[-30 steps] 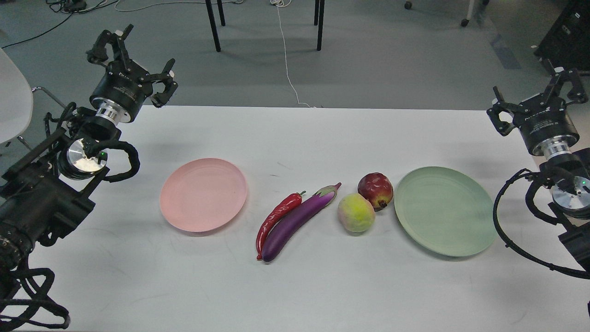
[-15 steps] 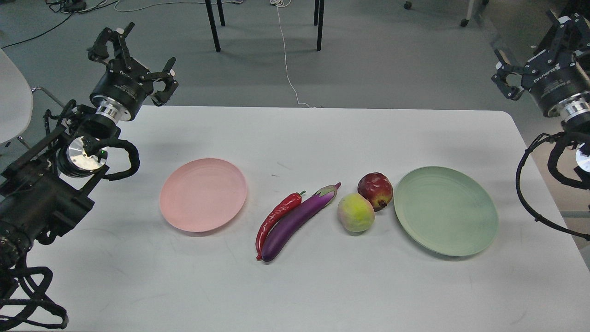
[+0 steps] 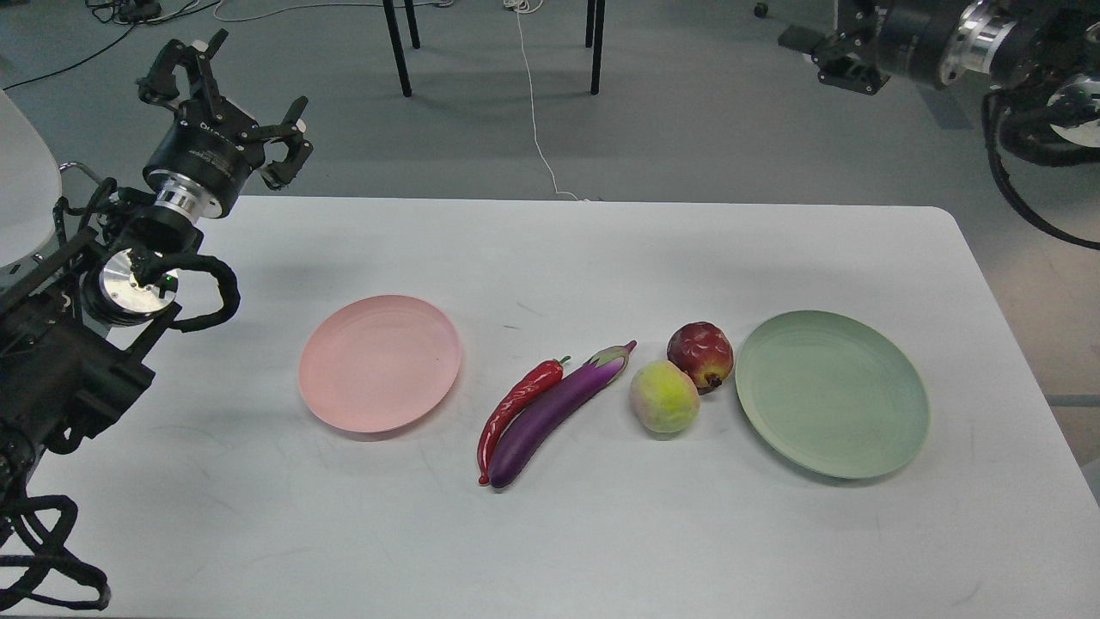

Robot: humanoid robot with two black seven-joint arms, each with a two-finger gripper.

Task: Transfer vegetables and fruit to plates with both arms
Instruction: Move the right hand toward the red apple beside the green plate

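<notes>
A red chili and a purple eggplant lie side by side, touching, at the table's middle. To their right, a yellow-green peach touches a dark red pomegranate-like ball. An empty pink plate sits to the left and an empty green plate to the right. My left gripper is open and empty, raised beyond the table's far left corner. My right gripper is high at the top right, beyond the table, dark and partly cut off by the view's top edge.
The white table has its far edge at the upper middle and a rounded far right corner. Black chair legs and a white cable are on the grey floor behind. A white chair stands at the left.
My right arm has risen and swung left and away, from beside the green plate to the top right edge. My left gripper has shifted slightly up and left. The objects have not moved.
</notes>
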